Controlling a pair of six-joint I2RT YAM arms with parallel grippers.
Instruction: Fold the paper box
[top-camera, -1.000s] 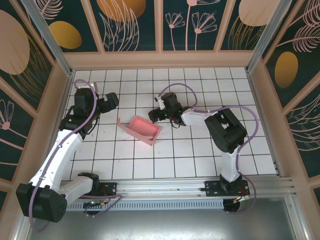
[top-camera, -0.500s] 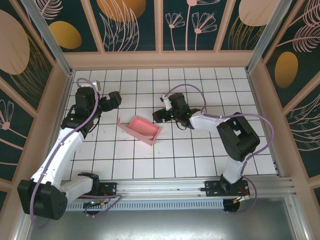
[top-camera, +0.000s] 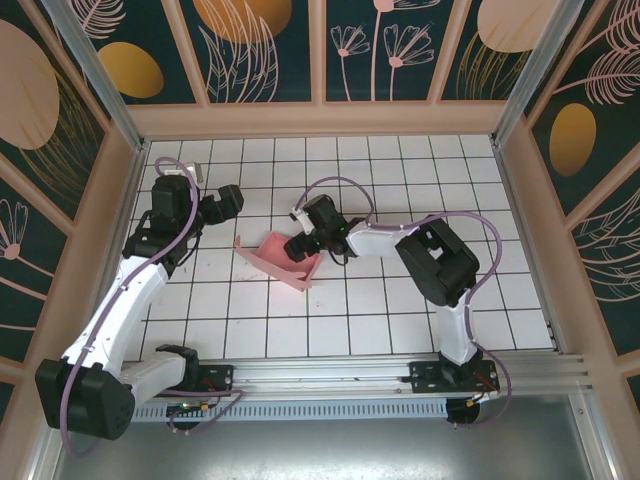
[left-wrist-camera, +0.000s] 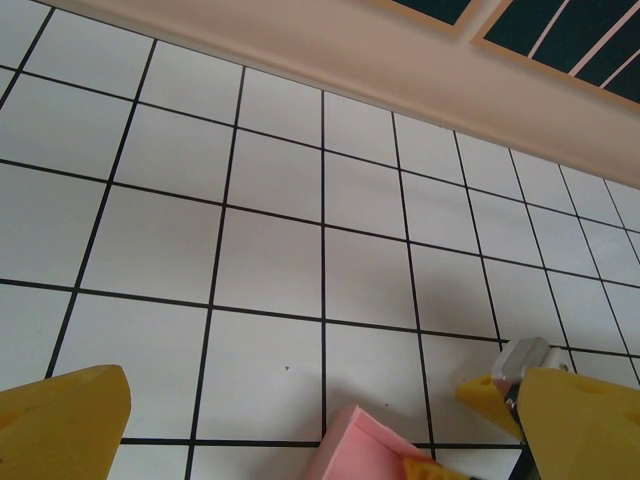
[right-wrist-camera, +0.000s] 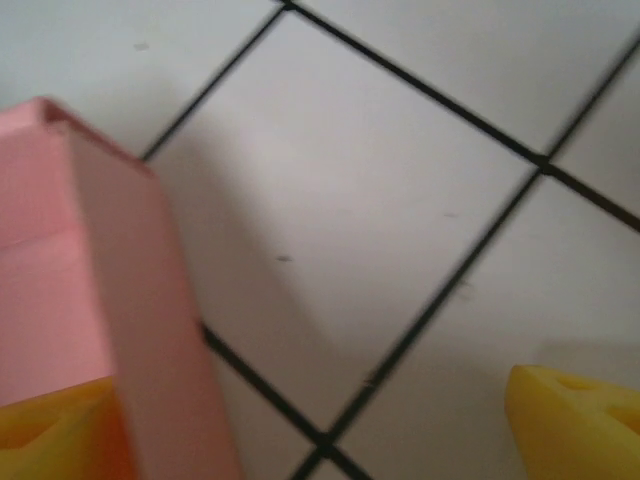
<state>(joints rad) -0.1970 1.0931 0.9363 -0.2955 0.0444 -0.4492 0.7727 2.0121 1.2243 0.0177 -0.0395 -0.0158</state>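
The paper box (top-camera: 277, 252) is a salmon-pink shallow tray with raised walls, lying slantwise on the white tiled floor, left of centre. My right gripper (top-camera: 300, 242) stands open at the box's right end. In the right wrist view the box wall (right-wrist-camera: 130, 300) rises just inside my left finger (right-wrist-camera: 45, 430), while the other finger (right-wrist-camera: 580, 420) hovers far off over bare tile. My left gripper (top-camera: 228, 198) hangs open up-left of the box, apart from it. In the left wrist view a box corner (left-wrist-camera: 360, 445) shows low between its wide-set yellow fingers (left-wrist-camera: 60, 420).
The tiled floor (top-camera: 400, 300) is fenced by beige walls at the back (top-camera: 320, 120) and on both sides. An aluminium rail (top-camera: 400, 372) with the arm bases runs along the near edge. Open tiles lie right of and in front of the box.
My right gripper has shifted a little from the tiles beside the box onto its right end. The left arm has barely shifted. The box lies where it was.
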